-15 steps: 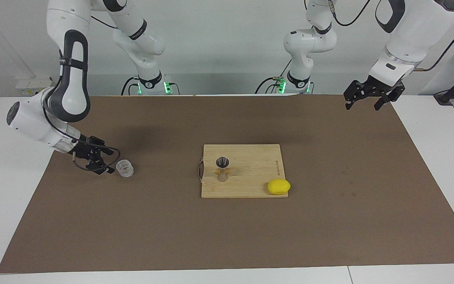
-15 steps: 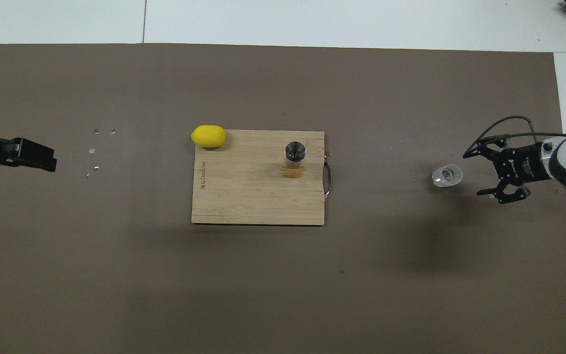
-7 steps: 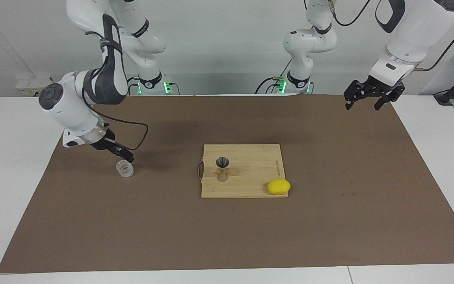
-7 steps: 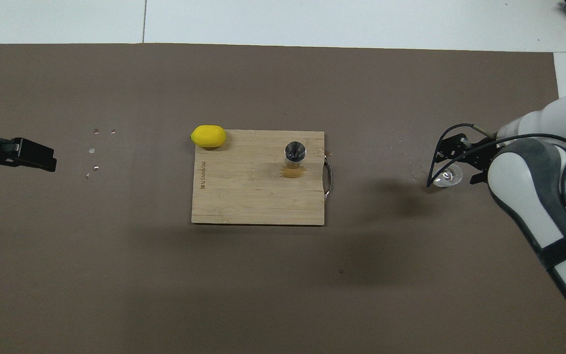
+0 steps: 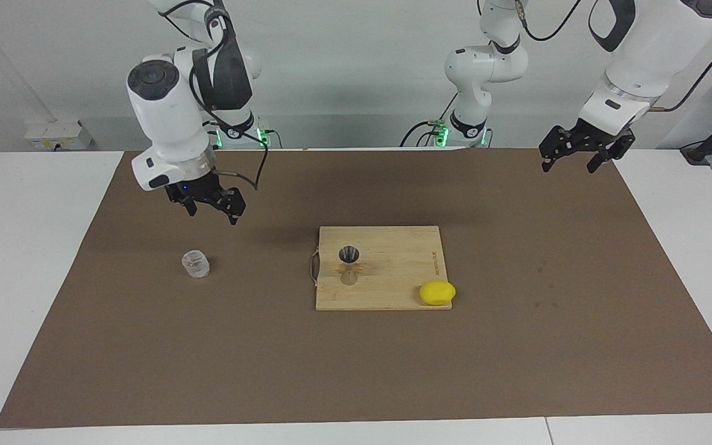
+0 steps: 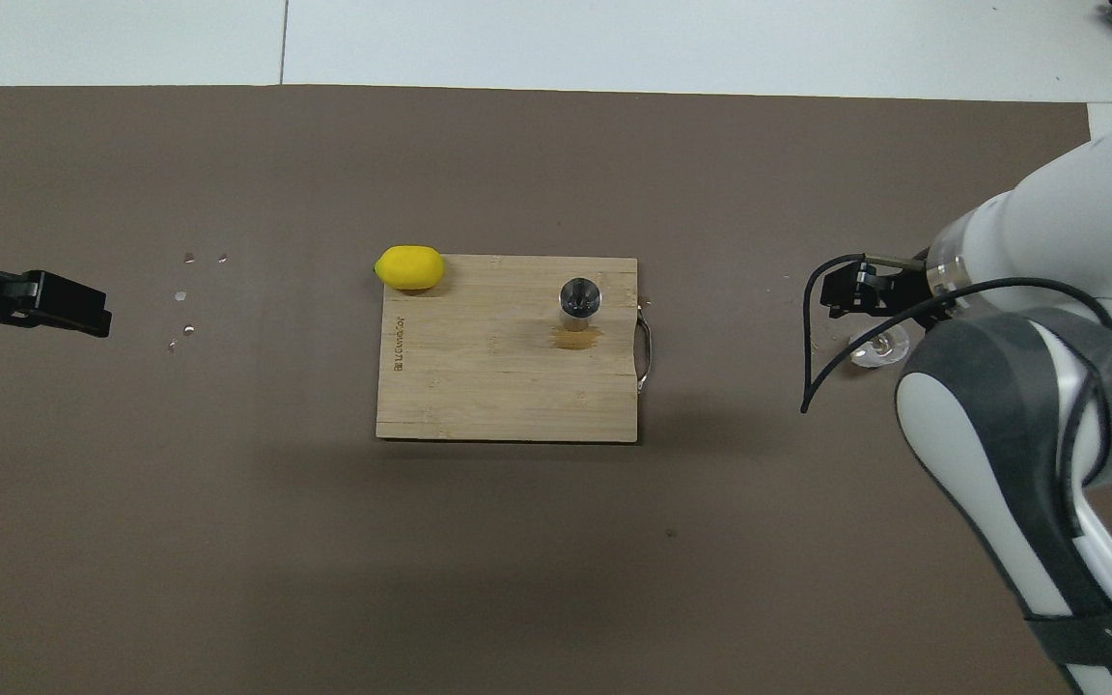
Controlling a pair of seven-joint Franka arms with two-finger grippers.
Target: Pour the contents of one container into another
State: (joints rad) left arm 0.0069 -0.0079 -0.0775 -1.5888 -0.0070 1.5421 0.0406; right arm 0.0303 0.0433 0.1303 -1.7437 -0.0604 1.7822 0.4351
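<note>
Standing upright, glass cup [image 5: 196, 264] on mat; jigger [image 5: 348, 264] on board [image 5: 393, 290]

We see a clear, textured glass cup [image 5: 196, 264], a silver jigger [image 5: 348, 262] dark inside, a yellow lemon [image 5: 437, 292], a pale striped bamboo board [image 5: 393, 247], a brown mat [image 5: 517, 309] on the white surface [image 5: 22, 247], and white arms with black claws.

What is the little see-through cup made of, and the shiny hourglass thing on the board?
The cup looks like clear, bumpy glass, though it might be plastic: the brown mat shows through it. The hourglass-shaped measuring cup looks like polished metal: silvery, with a dark inside. It stands on a pale, grainy wooden board.
</note>
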